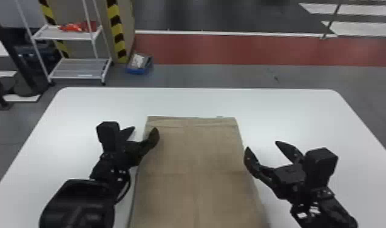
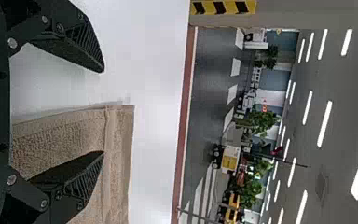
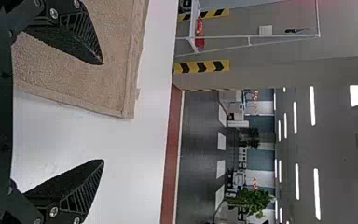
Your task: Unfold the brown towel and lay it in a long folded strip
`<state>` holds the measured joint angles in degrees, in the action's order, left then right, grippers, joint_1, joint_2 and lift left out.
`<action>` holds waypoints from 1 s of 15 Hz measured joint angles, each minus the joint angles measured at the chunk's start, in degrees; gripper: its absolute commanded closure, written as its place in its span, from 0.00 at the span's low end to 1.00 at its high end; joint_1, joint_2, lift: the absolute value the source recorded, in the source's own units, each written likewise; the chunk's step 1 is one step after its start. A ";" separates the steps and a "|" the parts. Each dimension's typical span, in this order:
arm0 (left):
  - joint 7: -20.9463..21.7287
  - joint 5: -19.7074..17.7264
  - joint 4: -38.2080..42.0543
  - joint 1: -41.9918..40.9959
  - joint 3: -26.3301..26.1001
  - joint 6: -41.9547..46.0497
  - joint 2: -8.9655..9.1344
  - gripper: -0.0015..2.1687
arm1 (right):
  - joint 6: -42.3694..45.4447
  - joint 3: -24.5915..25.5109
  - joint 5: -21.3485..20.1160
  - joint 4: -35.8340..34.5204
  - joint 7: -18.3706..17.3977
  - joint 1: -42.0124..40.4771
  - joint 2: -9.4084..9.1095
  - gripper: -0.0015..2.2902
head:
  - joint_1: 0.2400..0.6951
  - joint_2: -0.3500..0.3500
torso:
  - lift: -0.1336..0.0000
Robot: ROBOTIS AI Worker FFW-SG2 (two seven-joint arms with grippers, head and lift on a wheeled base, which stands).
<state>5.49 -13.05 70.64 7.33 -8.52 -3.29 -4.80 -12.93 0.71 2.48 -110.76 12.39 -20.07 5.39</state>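
Observation:
The brown towel (image 1: 195, 157) lies flat as a long strip running from the table's middle to the near edge, with crease lines across and along it. My left gripper (image 1: 143, 131) stands open at the towel's left edge, one finger over the cloth and the other beyond it. In the left wrist view the open left gripper (image 2: 103, 112) straddles the edge of the towel (image 2: 116, 163). On the other side my open right gripper (image 1: 262, 145) has its inner finger by the towel's right edge. In the right wrist view the right gripper (image 3: 103, 112) spans the corner of the towel (image 3: 107, 70).
The white table (image 1: 292, 106) extends around the towel on the left, right and far sides. Beyond it on the floor are a white shelf rack (image 1: 80, 68) and a blue bin (image 1: 139, 64).

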 measured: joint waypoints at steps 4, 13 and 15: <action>0.91 0.04 -0.60 0.24 -0.30 0.55 0.09 0.19 | -0.14 -0.01 -0.02 0.13 0.00 0.32 0.06 0.06 | 1.00 0.44 | 0.10; 0.94 0.38 -2.71 2.17 -1.93 1.32 0.58 0.34 | -0.60 -0.59 -0.11 -0.05 0.00 0.45 0.38 0.06 | 1.00 0.42 | 0.10; 0.90 0.40 -2.84 2.24 -1.94 1.28 0.58 0.34 | -0.74 -0.63 -0.03 -0.04 0.00 0.62 0.55 0.06 | 1.00 0.42 | 0.10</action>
<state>6.40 -12.65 67.80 9.57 -10.46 -2.01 -4.22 -13.67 0.08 2.45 -110.81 12.39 -19.45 5.94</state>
